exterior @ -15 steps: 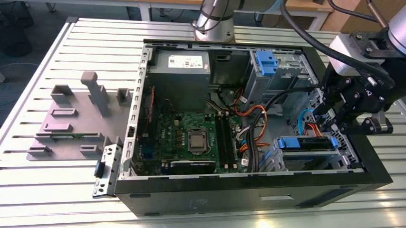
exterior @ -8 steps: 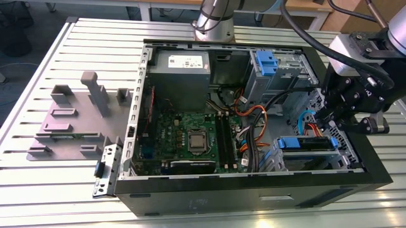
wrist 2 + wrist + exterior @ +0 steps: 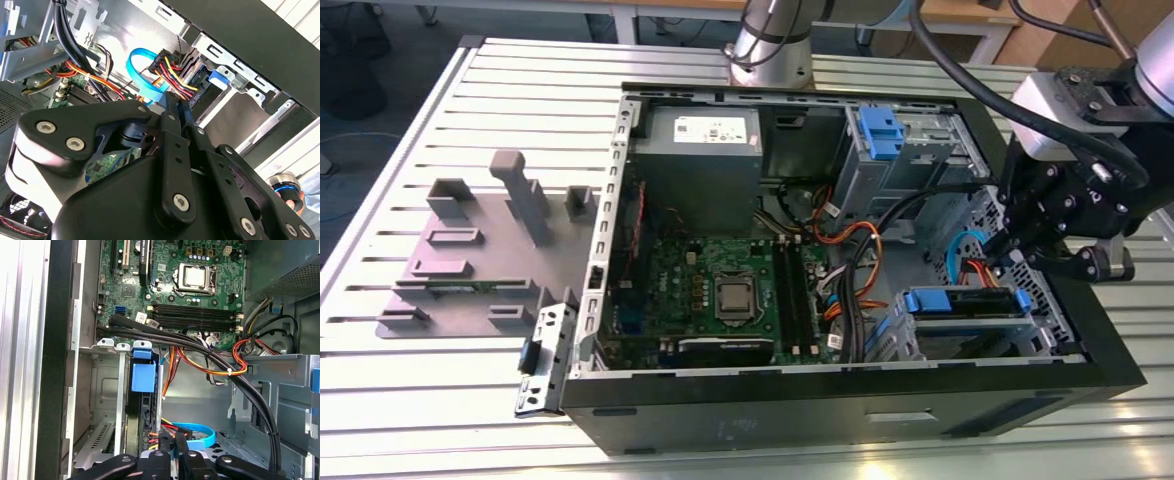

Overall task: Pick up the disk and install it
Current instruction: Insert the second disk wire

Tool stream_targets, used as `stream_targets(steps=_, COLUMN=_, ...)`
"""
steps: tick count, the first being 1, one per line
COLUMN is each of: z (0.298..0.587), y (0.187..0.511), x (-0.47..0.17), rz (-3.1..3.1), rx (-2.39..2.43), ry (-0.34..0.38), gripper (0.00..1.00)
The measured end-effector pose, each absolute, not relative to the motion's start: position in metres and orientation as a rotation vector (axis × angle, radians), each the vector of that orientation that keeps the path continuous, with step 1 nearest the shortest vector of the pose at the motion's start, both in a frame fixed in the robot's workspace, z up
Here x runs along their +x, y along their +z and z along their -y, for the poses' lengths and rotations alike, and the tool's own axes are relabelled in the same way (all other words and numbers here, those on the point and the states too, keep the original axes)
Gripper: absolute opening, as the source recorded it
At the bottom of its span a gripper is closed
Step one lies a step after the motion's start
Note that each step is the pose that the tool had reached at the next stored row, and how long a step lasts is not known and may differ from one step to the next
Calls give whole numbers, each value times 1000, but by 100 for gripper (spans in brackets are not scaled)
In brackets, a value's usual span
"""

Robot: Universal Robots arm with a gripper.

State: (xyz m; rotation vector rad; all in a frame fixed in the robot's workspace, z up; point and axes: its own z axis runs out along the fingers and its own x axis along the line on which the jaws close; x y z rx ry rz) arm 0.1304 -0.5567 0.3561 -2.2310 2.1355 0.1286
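Note:
The disk [image 3: 970, 303] sits on edge in the lower drive cage of the open computer case [image 3: 854, 405], at the exterior view's right, with its blue carrier rails showing. In the first wrist view the disk [image 3: 142, 412] stands in the cage slot under its blue carrier tab. My gripper [image 3: 1010, 260] hangs just above and behind the disk's cabled end. In both wrist views its two fingers [image 3: 172, 117] stand close together, tips by the blue data cable [image 3: 142, 75] and the red-yellow-black power plug [image 3: 167, 67]. My gripper [image 3: 175, 442] holds what is most likely a cable plug.
The motherboard [image 3: 720, 290] fills the case floor, and the grey power supply [image 3: 700, 150] sits at the back. An upper drive cage with a blue clip [image 3: 881, 130] stands at the back right. Black and coloured cable bundles [image 3: 215, 362] cross between cage and board. A grey fixture plate [image 3: 467, 260] lies outside the case.

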Motion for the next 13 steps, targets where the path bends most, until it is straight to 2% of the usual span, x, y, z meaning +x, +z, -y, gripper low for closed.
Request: stream_targets(steps=13, z=566, y=354, x=120, rz=-2136, rx=-2231, ry=129, gripper=16)
